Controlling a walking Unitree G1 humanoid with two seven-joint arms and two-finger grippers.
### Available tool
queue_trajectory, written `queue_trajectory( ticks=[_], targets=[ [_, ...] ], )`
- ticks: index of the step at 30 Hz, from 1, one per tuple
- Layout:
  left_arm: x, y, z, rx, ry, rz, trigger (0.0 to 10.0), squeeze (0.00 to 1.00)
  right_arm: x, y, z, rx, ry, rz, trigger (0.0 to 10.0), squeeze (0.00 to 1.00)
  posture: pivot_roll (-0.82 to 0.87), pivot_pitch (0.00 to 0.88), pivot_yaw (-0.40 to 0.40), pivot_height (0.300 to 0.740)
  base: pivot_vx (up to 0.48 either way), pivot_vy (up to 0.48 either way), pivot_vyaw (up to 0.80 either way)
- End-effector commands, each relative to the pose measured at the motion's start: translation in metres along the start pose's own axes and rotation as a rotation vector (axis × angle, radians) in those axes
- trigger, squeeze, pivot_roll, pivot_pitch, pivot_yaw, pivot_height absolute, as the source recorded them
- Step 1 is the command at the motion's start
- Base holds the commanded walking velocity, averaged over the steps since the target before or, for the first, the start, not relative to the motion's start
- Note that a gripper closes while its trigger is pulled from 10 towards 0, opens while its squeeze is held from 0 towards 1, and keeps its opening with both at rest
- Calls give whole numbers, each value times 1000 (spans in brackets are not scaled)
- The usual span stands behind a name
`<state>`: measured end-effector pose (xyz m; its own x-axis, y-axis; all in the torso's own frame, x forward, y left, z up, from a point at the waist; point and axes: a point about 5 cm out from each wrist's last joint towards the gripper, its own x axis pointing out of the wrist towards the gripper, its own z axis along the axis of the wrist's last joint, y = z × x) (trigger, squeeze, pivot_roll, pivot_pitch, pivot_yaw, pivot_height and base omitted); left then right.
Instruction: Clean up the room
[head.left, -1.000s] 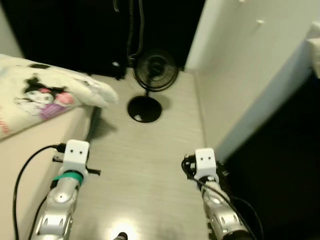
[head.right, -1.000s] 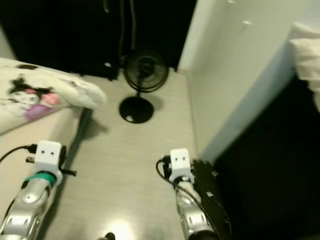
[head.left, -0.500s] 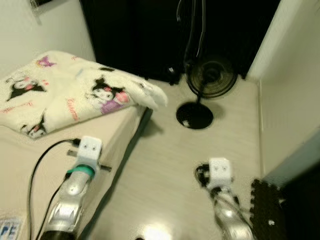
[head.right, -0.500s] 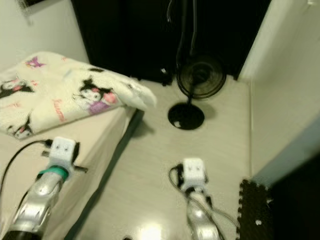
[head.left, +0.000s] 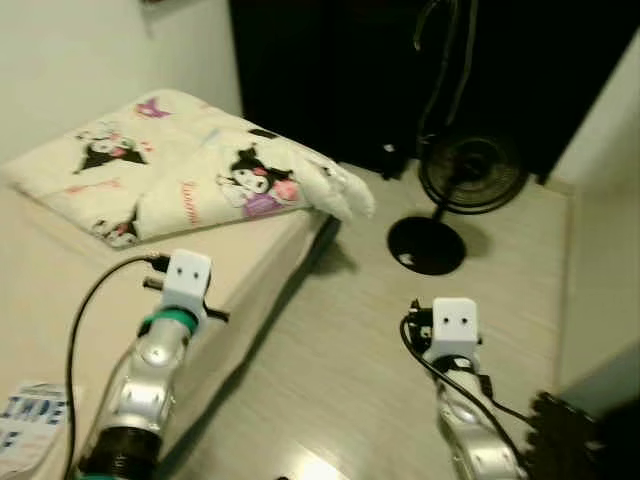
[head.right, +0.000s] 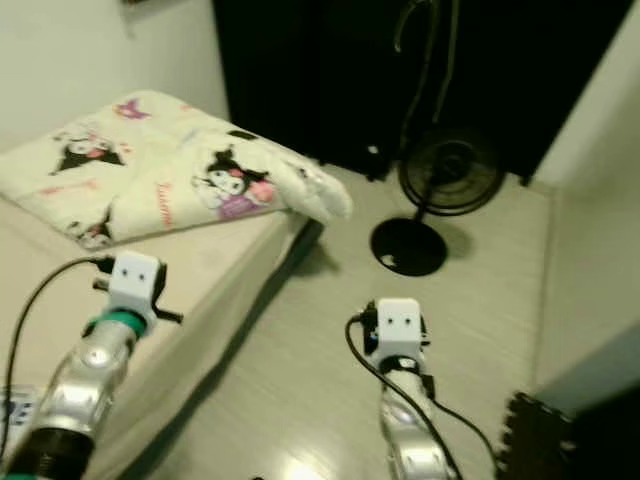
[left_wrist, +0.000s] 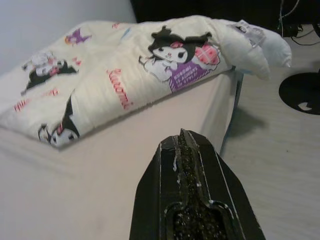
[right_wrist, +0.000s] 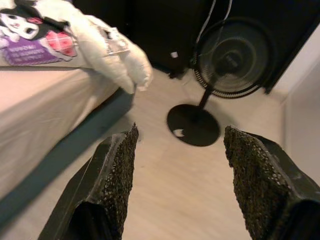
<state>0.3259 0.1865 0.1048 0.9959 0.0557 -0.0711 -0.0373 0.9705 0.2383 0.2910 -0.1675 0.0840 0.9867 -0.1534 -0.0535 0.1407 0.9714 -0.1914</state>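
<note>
Bedroom w/ pale floor (head.left: 330, 370), bed (head.left: 60, 290) on the robot's left, dark furniture at the back. Whole view has swung left vs a sec ago: before it was mostly floor, wall and fan, now the bed takes up the left half, so the camera turned, stuff itself didn't move. Fan (head.left: 470, 175) stands on the floor by the dark furniture, its round base just beside the bed corner.

Cartoon blanket (head.left: 190, 170) lies bunched on the far end of the bed, one corner hanging off toward the fan. That's prob the tidy-up target imo. Some printed packet (head.left: 25, 435) sits on the bed near the robot.

Left claw (left_wrist: 192, 200) is over the mattress, fingers pressed together, nothing in them. Right claw (right_wrist: 177, 180) hovers above the floor, fingers spread wide, empty, pointing at the fan base.

Nothing grabbed yet, looks like it's lining up on the bed.
</note>
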Motion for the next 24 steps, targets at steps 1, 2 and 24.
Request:
queue_trajectory(
  ticks=[1,2,24],
  targets=[
    [-3,6,-8,0,21,19,10000,0,0,1,1,-4,4,6,10000,0,38,0,21,740,0,0,800],
    [-3,7,-8,2,21,20,10000,0,0,2,3,-5,0,6,10000,0,38,0,19,740,0,0,800],
    [-14,1,-4,24,14,8,10000,0,7,13,-4,58,87,23,10000,0,102,0,-6,740,0,0,800]
  ],
)
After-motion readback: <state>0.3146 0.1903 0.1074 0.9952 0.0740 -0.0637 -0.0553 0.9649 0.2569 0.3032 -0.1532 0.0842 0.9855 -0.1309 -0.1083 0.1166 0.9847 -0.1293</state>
